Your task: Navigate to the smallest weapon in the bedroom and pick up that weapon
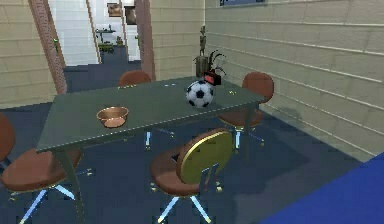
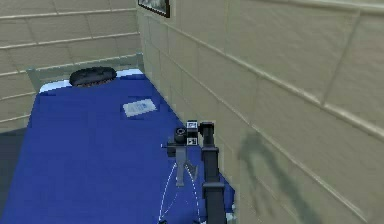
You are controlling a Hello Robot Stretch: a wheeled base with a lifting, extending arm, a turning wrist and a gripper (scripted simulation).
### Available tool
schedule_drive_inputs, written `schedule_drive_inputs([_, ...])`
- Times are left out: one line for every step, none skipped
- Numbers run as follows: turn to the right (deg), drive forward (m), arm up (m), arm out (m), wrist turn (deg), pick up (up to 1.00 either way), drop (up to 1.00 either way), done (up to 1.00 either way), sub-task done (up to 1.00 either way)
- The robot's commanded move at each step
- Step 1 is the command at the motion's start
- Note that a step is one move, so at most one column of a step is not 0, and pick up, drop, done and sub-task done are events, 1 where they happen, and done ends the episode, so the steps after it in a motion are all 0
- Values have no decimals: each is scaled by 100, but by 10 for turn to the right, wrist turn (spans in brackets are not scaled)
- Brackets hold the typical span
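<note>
In the arm side view a bed with a blue cover (image 2: 90, 150) runs along a tan panelled wall. On the cover lies a small flat pale thing (image 2: 139, 106), and a dark round thing (image 2: 93, 75) rests at the bed's far end. The dark arm bar (image 2: 211, 185) rises from the bottom edge over the bed. My gripper (image 2: 172, 190) hangs left of its two white squares, with thin fingers (image 2: 163, 200) running down toward the bottom edge above the blue cover. It holds nothing.
In the forward view a dark green table (image 1: 150, 105) carries a soccer ball (image 1: 200, 94) and a copper bowl (image 1: 112, 116). Several brown chairs (image 1: 195, 165) ring it. A plant (image 1: 205, 55) stands behind, a doorway (image 1: 95, 35) opens at the back left, and the bed's blue corner (image 1: 345, 200) shows bottom right.
</note>
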Motion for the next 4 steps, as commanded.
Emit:
schedule_drive_inputs([0,0,0,0,450,0,0,0,0])
schedule_drive_inputs([0,0,0,0,450,0,0,0,0])
schedule_drive_inputs([0,0,0,0,450,0,0,0,0])
schedule_drive_inputs([0,0,0,0,450,0,0,0,0])
